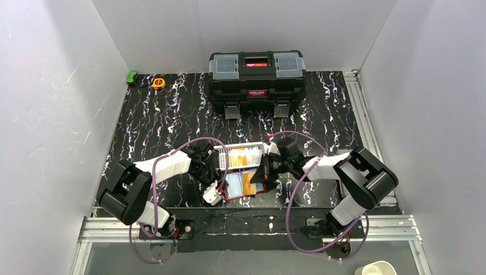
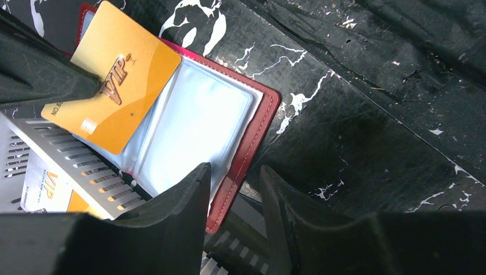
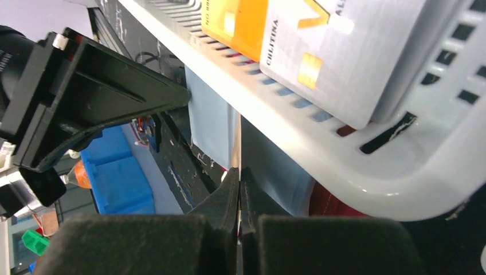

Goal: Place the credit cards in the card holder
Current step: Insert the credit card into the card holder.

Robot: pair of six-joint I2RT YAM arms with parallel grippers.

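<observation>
The red card holder [image 1: 238,187] lies open on the table, its clear sleeves [image 2: 195,126] facing up. My right gripper [image 3: 239,169] is shut on an orange card [image 2: 114,74], seen edge-on [image 3: 237,143] in the right wrist view, and holds it over the holder's right page. My left gripper [image 2: 232,169] is open, its fingers either side of the holder's red edge [image 2: 263,114], with the edge against the left finger. More credit cards, one orange [image 3: 240,23] and one grey-silver [image 3: 338,51], lie in the white mesh basket [image 1: 240,148].
The basket [image 2: 63,154] stands right behind the holder, touching or overlapping it. A big black toolbox [image 1: 256,77] stands at the back. A yellow tape measure [image 1: 159,83] and a green object [image 1: 132,77] lie in the back left corner. White walls enclose the table.
</observation>
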